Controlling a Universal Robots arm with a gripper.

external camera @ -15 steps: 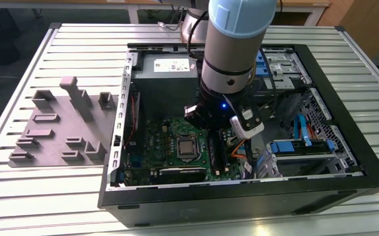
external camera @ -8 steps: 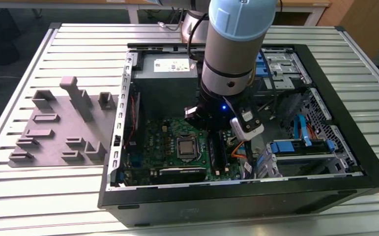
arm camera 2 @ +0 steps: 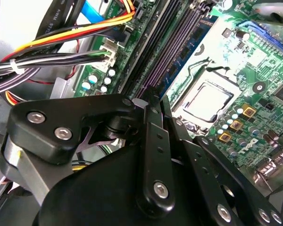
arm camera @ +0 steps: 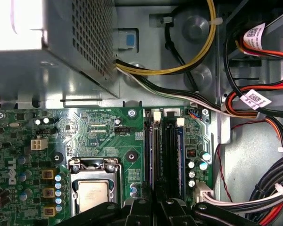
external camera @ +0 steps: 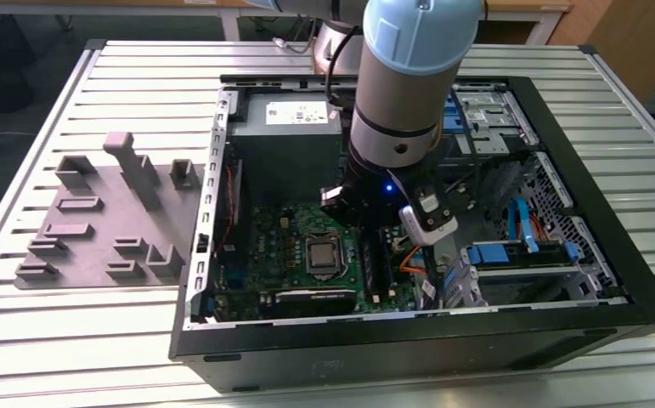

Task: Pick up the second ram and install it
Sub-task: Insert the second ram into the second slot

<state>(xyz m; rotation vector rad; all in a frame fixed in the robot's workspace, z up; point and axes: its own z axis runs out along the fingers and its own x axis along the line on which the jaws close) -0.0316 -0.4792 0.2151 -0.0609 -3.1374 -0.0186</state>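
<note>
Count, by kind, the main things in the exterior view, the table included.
Open computer case: 1
Grey plastic fixture: 1
Robot arm: 1
Slatted metal table: 1
Total: 4

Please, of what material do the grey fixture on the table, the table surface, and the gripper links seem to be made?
The grey fixture looks like matte plastic: uniform dull grey, no shine, blocky moulded shapes. The table seems to be bare metal, probably aluminium: pale silver ribbed slats with soft reflections. The links of the gripper appear to be black-coated metal: satin black, crisp edges, joined by bright steel screws, though hard plastic cannot be excluded.
</note>
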